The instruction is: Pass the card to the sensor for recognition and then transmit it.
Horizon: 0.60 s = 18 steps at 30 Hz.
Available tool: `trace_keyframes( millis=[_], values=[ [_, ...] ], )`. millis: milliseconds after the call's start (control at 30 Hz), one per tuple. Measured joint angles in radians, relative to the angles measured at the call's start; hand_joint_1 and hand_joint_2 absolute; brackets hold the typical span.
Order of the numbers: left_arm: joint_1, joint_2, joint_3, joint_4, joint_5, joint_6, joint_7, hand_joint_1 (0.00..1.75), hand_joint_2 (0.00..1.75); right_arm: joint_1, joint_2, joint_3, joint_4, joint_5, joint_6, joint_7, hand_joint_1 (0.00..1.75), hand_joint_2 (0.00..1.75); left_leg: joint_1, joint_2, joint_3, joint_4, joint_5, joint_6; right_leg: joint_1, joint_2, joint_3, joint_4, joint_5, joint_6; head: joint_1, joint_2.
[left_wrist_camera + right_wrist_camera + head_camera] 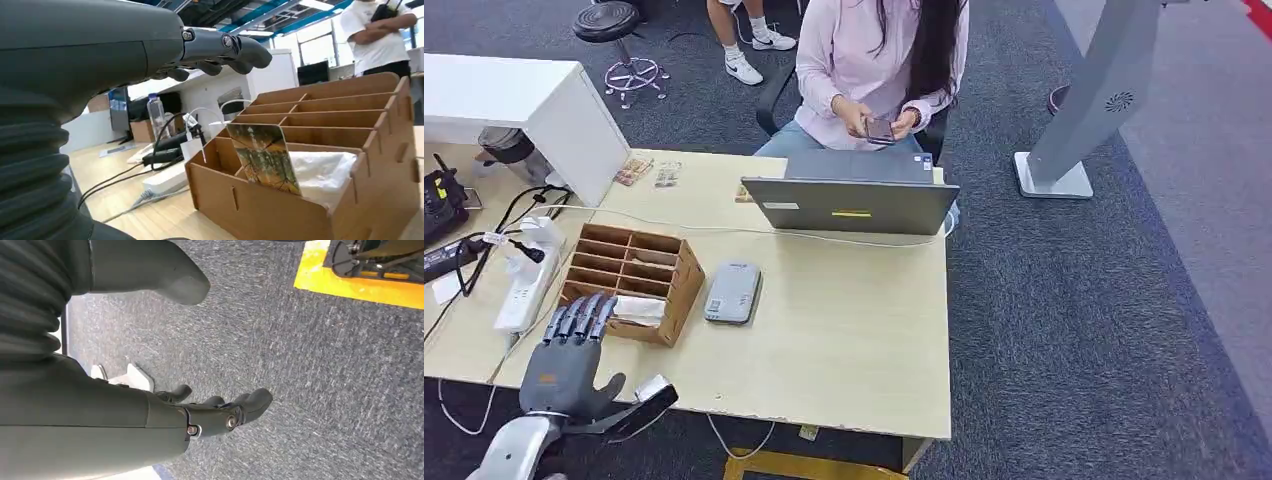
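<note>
My left hand [569,355] hovers over the near end of the wooden organizer [632,270], fingers extended and apart, grasping nothing. The card [263,157] stands upright in the organizer's nearest compartment, beside crumpled white plastic [320,172]. The grey sensor [732,292] lies flat on the surface [854,330], just beside the organizer. My right hand [220,412] hangs above the carpet [325,365], fingers loosely curved, holding nothing.

— What carries it all?
— A pale wooden table [854,320] on dark carpet [1084,330].
— And directly on it?
— A brown compartment box [632,282], a grey sensor [732,292] just beside it, an open laptop [849,200] at the far edge, a white power strip [527,282] and black cables [484,250].
</note>
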Motion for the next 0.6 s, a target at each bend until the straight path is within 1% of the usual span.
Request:
trace_keyframes(
  millis=[267,467,600],
  values=[
    [-0.053,-0.002,0.000,0.063,-0.009,-0.014,0.000,0.00,1.75,-0.001,0.000,0.000,0.000,0.008,0.002,0.000,0.00,1.75,0.000,0.000,0.000,0.000,0.000,0.000,0.000,0.000,0.000,0.000,0.000,0.000,0.000,0.000],
    [-0.063,-0.003,0.000,0.083,-0.011,-0.014,0.000,0.00,1.75,-0.001,0.000,0.000,0.000,0.010,0.002,0.000,0.00,1.75,0.000,0.000,0.000,0.000,0.000,0.000,0.000,0.000,0.000,0.000,0.000,0.000,0.000,0.000],
    [-0.081,-0.011,0.000,0.096,-0.019,-0.014,0.000,0.00,1.75,-0.001,0.000,0.000,0.000,0.023,0.005,0.003,0.00,1.75,0.000,0.000,0.000,0.000,0.000,0.000,0.000,0.000,0.000,0.000,0.000,0.000,0.000,0.000]
  ],
)
